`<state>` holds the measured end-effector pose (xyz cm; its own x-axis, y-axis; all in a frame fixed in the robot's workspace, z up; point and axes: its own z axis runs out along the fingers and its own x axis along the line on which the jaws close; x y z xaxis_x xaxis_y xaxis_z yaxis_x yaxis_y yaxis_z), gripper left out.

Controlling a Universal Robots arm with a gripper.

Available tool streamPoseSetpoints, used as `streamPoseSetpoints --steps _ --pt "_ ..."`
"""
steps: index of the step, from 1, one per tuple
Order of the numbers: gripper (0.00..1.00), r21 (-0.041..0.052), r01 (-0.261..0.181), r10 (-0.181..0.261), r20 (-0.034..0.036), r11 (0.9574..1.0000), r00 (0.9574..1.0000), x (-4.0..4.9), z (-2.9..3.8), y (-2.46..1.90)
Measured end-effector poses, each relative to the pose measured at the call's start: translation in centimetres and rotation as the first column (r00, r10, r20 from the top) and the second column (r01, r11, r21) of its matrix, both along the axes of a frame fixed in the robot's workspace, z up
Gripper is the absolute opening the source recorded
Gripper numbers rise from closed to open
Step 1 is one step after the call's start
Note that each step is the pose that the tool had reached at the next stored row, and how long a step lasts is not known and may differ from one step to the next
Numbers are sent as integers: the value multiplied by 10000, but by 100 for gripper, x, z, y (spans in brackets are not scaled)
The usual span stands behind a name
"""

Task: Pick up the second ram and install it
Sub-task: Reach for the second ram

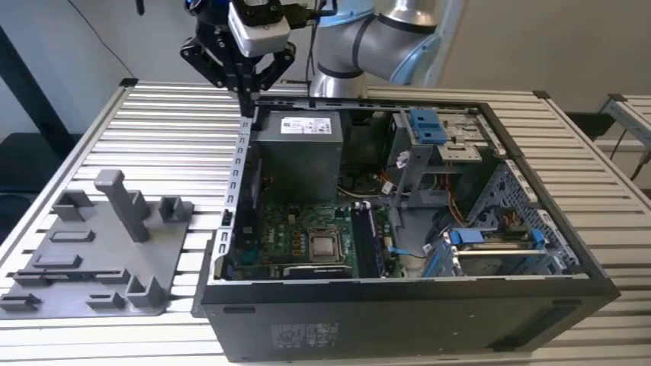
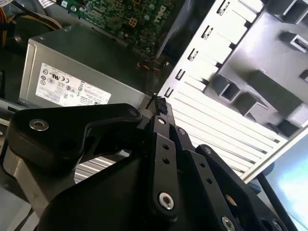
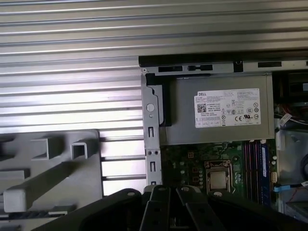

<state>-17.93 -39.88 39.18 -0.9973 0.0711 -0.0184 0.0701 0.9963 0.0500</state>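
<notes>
Silver slatted metal counter [image 1: 152,130] carries everything, with a pale wall behind. Above it, a black two-fingered end effector [image 1: 247,93] hangs from a grey and blue robot arm [image 1: 386,38]. Its fingertips [image 2: 161,108] are pressed together and hold nothing. It hovers over the rear corner of an open black computer tower case [image 1: 407,320], beside a grey box-shaped power supply [image 1: 295,149].

The first wrist view looks straight down on the power supply's white printed label [image 3: 227,108]. The exterior view takes in a green motherboard [image 1: 290,229] with a square silver processor [image 1: 325,245] and blue plastic drive latches [image 1: 428,126].

Long dark strips stand in the memory slot bank [image 1: 368,238] beside the processor. The second ram, a long thin dark memory stick, cannot be told apart from them.

A grey plastic tray with upright posts [image 1: 102,259] lies just beside the case, on the exterior view's left.
</notes>
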Motion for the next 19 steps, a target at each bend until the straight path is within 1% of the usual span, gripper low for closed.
streamPoseSetpoints --steps 3,9,13,16,19 --pt "11 1 0 0 1 10000 10000 -47 -2 0" --pt "11 1 0 0 -1 10000 10000 -83 -7 0" --pt "11 0 0 0 -2 10000 10000 -149 -9 0" --pt "11 1 1 -1 -3 10000 10000 -177 -13 0" --pt "11 0 -6 6 -4 10000 10000 -230 -16 0"
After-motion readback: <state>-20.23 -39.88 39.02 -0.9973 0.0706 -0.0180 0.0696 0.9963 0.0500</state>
